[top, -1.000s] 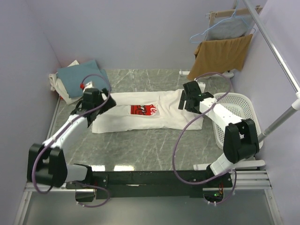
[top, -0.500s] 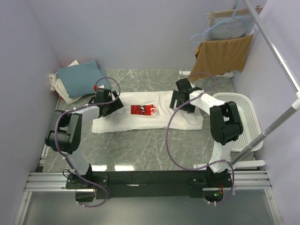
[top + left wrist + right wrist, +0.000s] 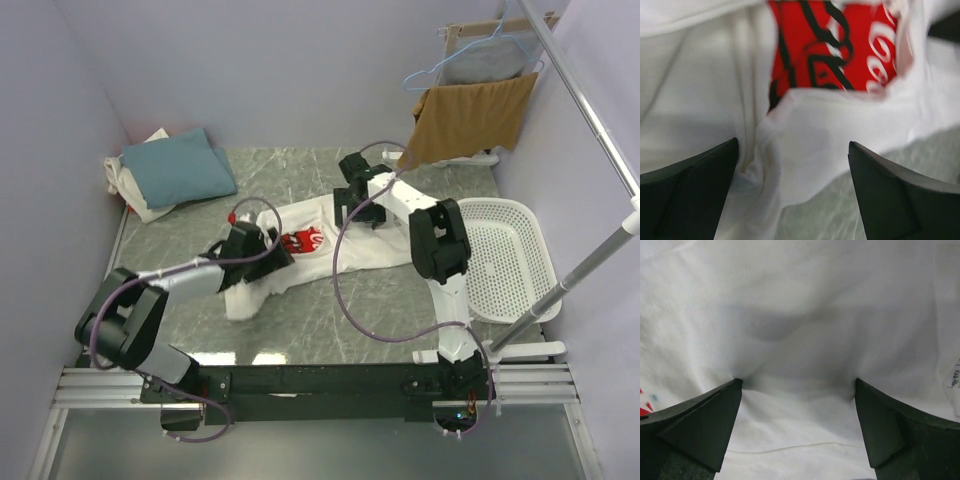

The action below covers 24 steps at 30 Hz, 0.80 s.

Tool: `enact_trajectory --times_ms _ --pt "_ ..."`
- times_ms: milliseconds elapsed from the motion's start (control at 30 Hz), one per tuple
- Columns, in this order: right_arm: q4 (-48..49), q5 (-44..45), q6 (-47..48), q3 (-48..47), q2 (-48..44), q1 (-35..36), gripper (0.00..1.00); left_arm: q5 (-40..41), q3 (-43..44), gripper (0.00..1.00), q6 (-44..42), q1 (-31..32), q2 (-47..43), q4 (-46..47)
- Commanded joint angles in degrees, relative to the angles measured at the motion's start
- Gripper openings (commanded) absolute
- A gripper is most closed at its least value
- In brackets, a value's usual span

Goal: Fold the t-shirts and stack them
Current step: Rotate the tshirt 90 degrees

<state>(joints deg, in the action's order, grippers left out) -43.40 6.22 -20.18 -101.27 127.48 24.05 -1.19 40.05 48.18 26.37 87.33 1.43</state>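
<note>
Matt cloth t-shirt (image 3: pixel 385 252) (creased) on glossy stone-look table (image 3: pixel 300 170).

Bare table (image 3: pixel 300 322) gave passage across the lower centre of the frame, hemmed by the basket (image 3: pixel 505 265) at right, stacked t-shirts (image 3: pixel 175 172) at upper left and draped rack (image 3: pixel 470 115) at upper right.

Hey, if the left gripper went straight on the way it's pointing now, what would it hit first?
The white shirt: its folded edge lies right ahead of the open left gripper, just short of the red print. Depth is unclear.
</note>
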Motion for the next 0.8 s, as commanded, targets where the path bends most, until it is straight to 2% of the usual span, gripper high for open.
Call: enact_trajectory --times_ms 0,133,167,267,333,400,433,467,500,533,600,700,767 --pt "-7.9 -2.7 4.7 -11.2 8.5 3.8 1.0 -6.0 -10.7 1.0 8.0 6.5 -4.4 -11.0" --pt "-13.5 -5.6 8.9 -27.3 16.7 6.0 1.0 -8.8 -16.9 0.99 13.8 12.9 -10.9 -11.5" --pt "-14.5 -7.1 10.8 -33.8 19.4 6.4 1.0 -9.0 -18.4 0.99 14.9 14.4 -12.3 -12.5" --pt "-15.0 -14.5 13.5 -41.3 21.3 6.2 1.0 -8.2 -19.0 0.99 16.4 18.6 -17.3 -15.7" --pt "-10.2 -15.4 13.8 -39.2 18.5 5.7 1.0 -8.4 -18.0 1.0 14.8 19.5 -20.9 -18.2" --pt "-2.1 -14.9 13.2 -31.1 10.4 4.3 1.0 -7.1 -14.8 0.99 11.8 19.6 -24.2 -20.3" --pt "1.4 -14.5 13.1 -27.4 6.8 3.6 1.0 -5.5 -13.2 0.99 10.7 19.6 -25.1 -21.2" --pt "5.0 -14.0 12.7 -19.9 -0.8 3.0 1.0 -3.8 -9.1 0.99 9.7 19.6 -26.0 -22.3" --pt "11.8 -13.0 12.8 -15.9 -4.7 1.8 1.0 1.0 -6.7 0.99 7.2 19.6 -26.8 -24.1" --pt "14.5 -12.1 12.6 -12.6 -8.4 1.1 1.0 4.0 -4.2 0.99 6.1 19.5 -26.8 -24.9" --pt "18.2 -9.3 11.9 -6.2 -16.5 -0.6 1.0 11.0 3.6 0.99 1.0 18.9 -24.9 -25.2" --pt "16.3 -3.8 10.9 -1.0 -23.2 -1.1 1.0 15.7 13.7 1.0 -6.2 16.7 -19.1 -23.2" --pt "14.5 1.6 8.7 3.3 -26.4 -1.3 1.0 15.0 20.2 1.0 -9.8 14.9 -13.1 -19.3"
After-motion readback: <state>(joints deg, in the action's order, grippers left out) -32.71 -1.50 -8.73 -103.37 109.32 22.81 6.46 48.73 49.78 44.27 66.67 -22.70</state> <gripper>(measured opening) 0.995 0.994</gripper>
